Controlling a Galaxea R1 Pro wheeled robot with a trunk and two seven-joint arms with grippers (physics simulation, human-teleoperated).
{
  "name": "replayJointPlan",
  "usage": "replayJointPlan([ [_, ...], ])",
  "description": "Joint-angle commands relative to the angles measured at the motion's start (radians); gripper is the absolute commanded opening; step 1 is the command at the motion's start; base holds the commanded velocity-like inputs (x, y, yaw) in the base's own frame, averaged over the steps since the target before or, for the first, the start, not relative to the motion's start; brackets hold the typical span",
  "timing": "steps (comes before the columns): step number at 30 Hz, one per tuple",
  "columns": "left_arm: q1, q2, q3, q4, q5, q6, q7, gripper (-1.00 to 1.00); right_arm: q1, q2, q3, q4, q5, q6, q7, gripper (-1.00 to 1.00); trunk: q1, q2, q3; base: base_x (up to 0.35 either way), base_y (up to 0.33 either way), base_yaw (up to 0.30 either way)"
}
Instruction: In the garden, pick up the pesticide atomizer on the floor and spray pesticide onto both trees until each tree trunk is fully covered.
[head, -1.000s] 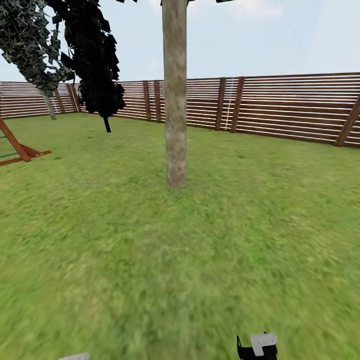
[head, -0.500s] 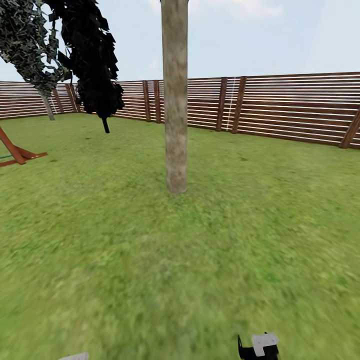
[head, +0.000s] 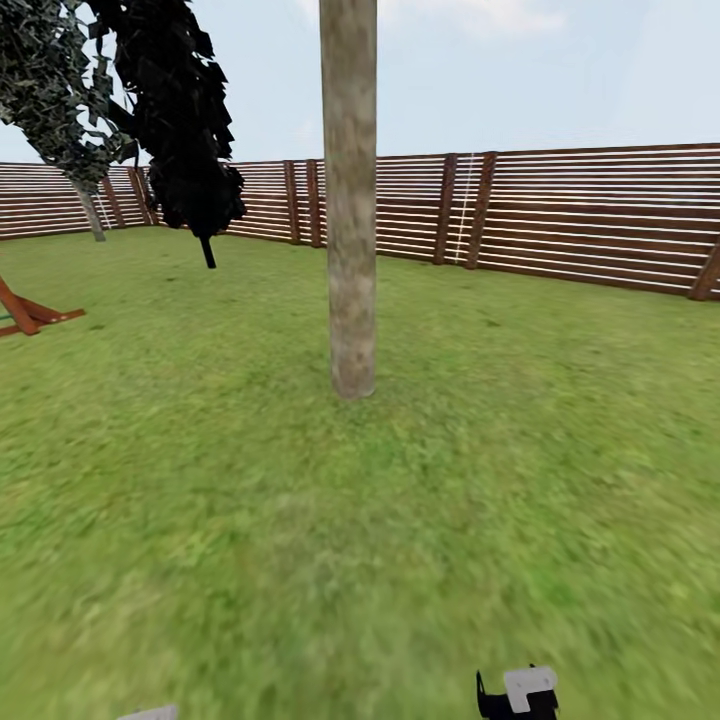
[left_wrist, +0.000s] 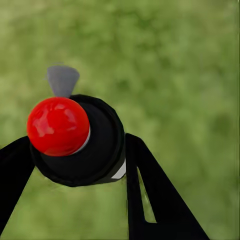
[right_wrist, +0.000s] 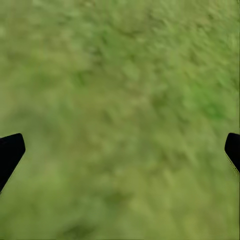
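Note:
A tall tree trunk (head: 352, 200), straight and mottled tan-grey, rises from the green lawn (head: 400, 520) ahead of me in the head view; its crown is cut off above. In the left wrist view my left gripper (left_wrist: 75, 152) is shut on the pesticide atomizer (left_wrist: 95, 145), seen end-on as a dark round cap with a red dot (left_wrist: 58, 126) and a small grey nozzle. Two black fingers grip it, one on each side. My right gripper (right_wrist: 120, 150) is open over grass, holding nothing.
A brown slatted fence (head: 560, 215) bounds the lawn behind the trunk. A near-black cone-shaped tree (head: 185, 120) and a leaning speckled tree (head: 60, 90) stand at the back left. A red-brown wooden frame (head: 30, 310) sits at the left edge. Part of my right arm (head: 518, 692) shows at the bottom.
The whole head view has shifted: the camera has come closer to the trunk, whose base now sits lower and looks slightly larger. The arms hold the same pose.

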Motion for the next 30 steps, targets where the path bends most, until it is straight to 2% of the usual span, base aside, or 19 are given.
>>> replayJointPlan([
  [1,0.0,0.0,0.0,0.0,0.0,0.0,0.0,-1.0,0.0,0.0,0.0,0.0,0.0,0.0,0.0,1.0,0.0,0.0,0.0,0.337,0.0,0.0],
  [30,0.0,0.0,0.0,0.0,0.0,0.002,0.0,-1.0,0.0,0.002,0.001,0.0,0.0,0.0,0.0,1.0,0.0,0.0,0.0,0.337,0.0,0.0],
])
